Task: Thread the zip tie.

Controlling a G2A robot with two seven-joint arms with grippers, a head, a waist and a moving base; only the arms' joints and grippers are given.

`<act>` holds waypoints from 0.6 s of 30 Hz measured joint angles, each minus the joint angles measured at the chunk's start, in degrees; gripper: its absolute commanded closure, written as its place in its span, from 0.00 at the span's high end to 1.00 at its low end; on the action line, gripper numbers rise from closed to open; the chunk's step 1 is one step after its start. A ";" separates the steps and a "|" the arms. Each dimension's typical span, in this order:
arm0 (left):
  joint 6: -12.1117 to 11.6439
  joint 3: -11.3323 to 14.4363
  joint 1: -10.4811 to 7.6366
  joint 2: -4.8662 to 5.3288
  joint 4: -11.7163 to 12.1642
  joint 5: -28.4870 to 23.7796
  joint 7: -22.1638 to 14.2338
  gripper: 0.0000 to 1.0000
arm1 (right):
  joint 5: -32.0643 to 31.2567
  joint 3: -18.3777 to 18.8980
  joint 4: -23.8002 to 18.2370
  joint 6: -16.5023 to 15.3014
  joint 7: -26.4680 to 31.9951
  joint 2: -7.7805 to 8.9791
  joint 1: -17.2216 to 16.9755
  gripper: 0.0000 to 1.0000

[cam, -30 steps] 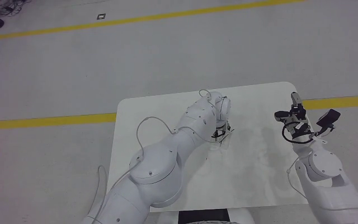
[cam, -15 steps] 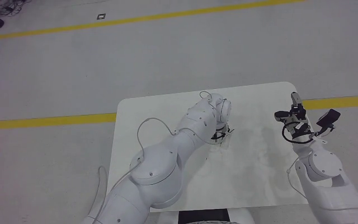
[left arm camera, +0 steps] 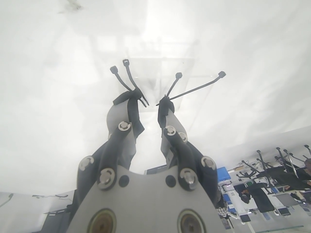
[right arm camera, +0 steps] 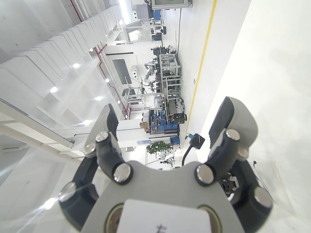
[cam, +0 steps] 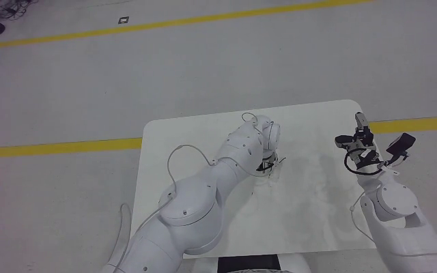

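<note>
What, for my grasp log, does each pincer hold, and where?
Right pincer: nothing. Left pincer: a clear plastic piece at its parted fingertips; hold unclear.

Top view: camera high over the arms, facing down. The table (cam: 314, 211) sits lower centre of the frame, with floor beyond.
Left wrist view: just behind the left gripper (left arm camera: 150, 99), facing the tabletop at close range.
Right wrist view: behind the right gripper (right arm camera: 168, 107), facing out across the hall.
Shared: top and left wrist views, mid-table; top and right wrist views, the far yellow line (cam: 205, 20) (right arm camera: 206, 42).
</note>
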 measured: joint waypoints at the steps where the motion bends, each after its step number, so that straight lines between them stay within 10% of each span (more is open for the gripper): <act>1: 0.15 0.01 0.05 0.00 0.00 0.10 -0.03 0.20 | 0.00 0.00 0.00 0.00 0.00 0.00 0.00 1.00; 18: 1.98 -0.17 0.17 -0.01 0.18 0.73 0.81 0.18 | 0.00 0.00 0.00 0.00 0.00 0.00 0.00 1.00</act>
